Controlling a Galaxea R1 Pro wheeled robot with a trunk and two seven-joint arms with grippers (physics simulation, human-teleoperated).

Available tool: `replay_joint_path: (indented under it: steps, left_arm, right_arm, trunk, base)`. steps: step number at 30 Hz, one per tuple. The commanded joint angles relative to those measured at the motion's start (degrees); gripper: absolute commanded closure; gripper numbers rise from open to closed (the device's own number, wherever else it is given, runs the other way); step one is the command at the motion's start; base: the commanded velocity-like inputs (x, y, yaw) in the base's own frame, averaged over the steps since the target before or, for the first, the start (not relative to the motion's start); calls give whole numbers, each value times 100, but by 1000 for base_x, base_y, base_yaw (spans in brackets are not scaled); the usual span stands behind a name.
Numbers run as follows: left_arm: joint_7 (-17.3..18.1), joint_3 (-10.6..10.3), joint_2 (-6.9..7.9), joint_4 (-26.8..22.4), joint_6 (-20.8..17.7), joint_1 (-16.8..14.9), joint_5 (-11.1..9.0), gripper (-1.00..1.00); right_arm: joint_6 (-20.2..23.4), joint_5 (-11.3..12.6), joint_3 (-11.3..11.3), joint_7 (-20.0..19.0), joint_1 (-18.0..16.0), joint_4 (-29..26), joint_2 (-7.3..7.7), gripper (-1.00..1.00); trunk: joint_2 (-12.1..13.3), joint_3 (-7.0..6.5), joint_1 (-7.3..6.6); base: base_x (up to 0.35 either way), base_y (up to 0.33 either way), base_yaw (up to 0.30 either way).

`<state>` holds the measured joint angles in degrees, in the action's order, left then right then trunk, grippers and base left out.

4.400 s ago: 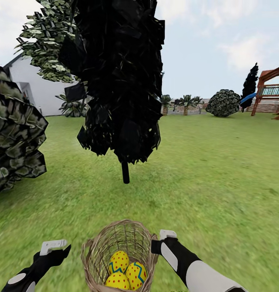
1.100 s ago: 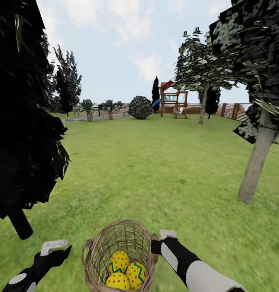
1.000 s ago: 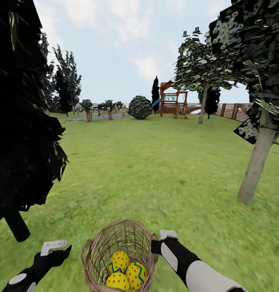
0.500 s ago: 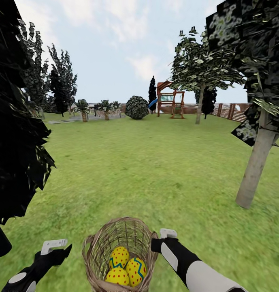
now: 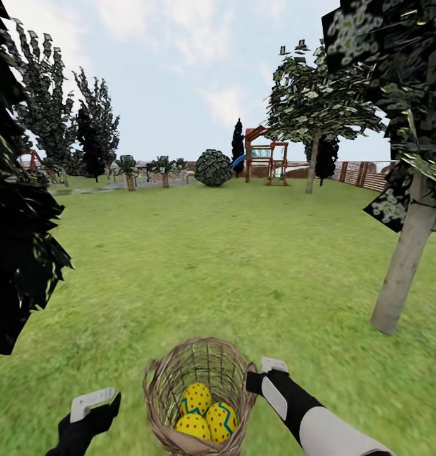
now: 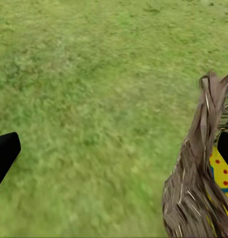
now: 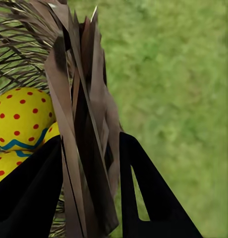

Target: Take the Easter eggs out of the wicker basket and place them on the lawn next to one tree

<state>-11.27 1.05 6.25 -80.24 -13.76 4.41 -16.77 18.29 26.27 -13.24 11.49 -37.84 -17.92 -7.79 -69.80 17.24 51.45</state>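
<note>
Three Easter eggs (image 5: 207, 413) sat in the wicker basket (image 5: 200, 394), whose rim the right end effector (image 7: 89, 163) pinched between its closed fingers, so the basket rode with the robot. The left end effector (image 5: 94, 405) hung just beside the basket; whether it was wide or narrow I could not tell. Over the last seconds the view had swung off the dark tree and toward the pale-trunked tree (image 5: 404, 269) ahead on the right across the lawn (image 5: 218, 266), still well apart. I judged nothing unloaded yet.
</note>
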Motion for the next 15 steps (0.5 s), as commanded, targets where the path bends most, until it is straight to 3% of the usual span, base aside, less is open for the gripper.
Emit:
replay_joint_path:
  steps: [1,15]
  left_arm:
    - [-46,1,-2,-5,33,7,-64,-100]
    - [-89,15,-18,136,163,156,-79,-100]
  right_arm:
    - [22,63,-29,45,-4,-19,4,100]
    - [-24,64,-30,27,0,-53,6,100]
  trunk:
    - [-4,5,3]
    - [-4,5,3]
  base:
    - [220,-100,0]
    - [244,-50,0]
